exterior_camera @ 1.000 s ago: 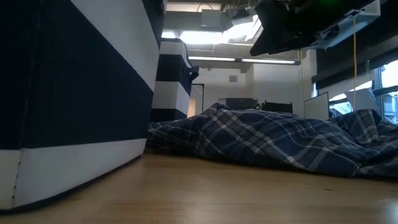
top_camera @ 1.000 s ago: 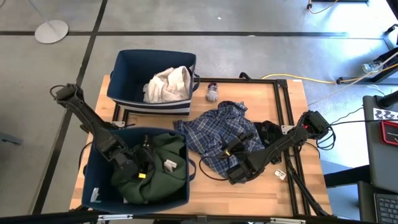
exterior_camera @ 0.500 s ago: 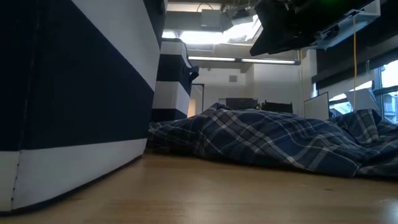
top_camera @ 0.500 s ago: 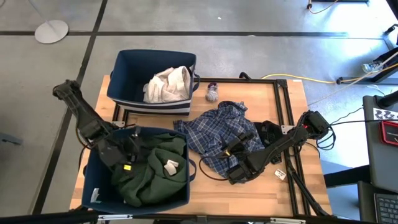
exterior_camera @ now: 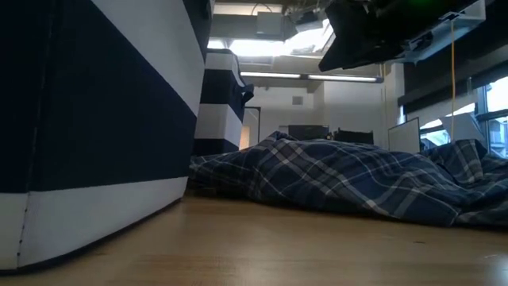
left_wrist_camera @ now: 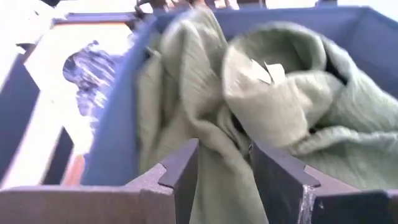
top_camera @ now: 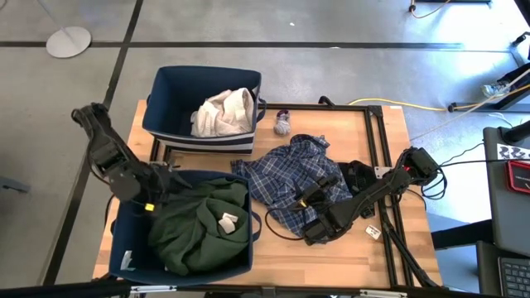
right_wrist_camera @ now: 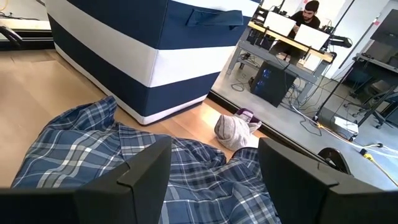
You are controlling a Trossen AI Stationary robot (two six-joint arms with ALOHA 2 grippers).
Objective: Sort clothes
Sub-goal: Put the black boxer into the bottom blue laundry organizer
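A dark green garment (top_camera: 203, 225) lies heaped in the near navy bin (top_camera: 124, 240) and also shows in the left wrist view (left_wrist_camera: 273, 99). My left gripper (top_camera: 171, 178) is open over that bin's far left corner, with the garment beyond its fingertips (left_wrist_camera: 224, 171). A blue plaid shirt (top_camera: 294, 178) lies spread on the table. My right gripper (top_camera: 305, 217) hovers wide open over its near edge (right_wrist_camera: 214, 186). A white garment (top_camera: 224, 112) lies in the far bin (top_camera: 166, 91). A small grey sock (top_camera: 282, 124) and a dark garment (top_camera: 360, 175) lie on the table.
Both navy bins with white stripes stand along the table's left half. A black metal frame (top_camera: 377, 141) runs along the table's right side. A small white tag (top_camera: 373, 232) lies near the right arm. Bare wood shows at the near middle (top_camera: 281, 257). A person sits at a desk in the room beyond (right_wrist_camera: 305, 12).
My left gripper has drawn back out of the green garment, going up and toward the table's far left over the near bin's corner. The green garment stays heaped in the bin.
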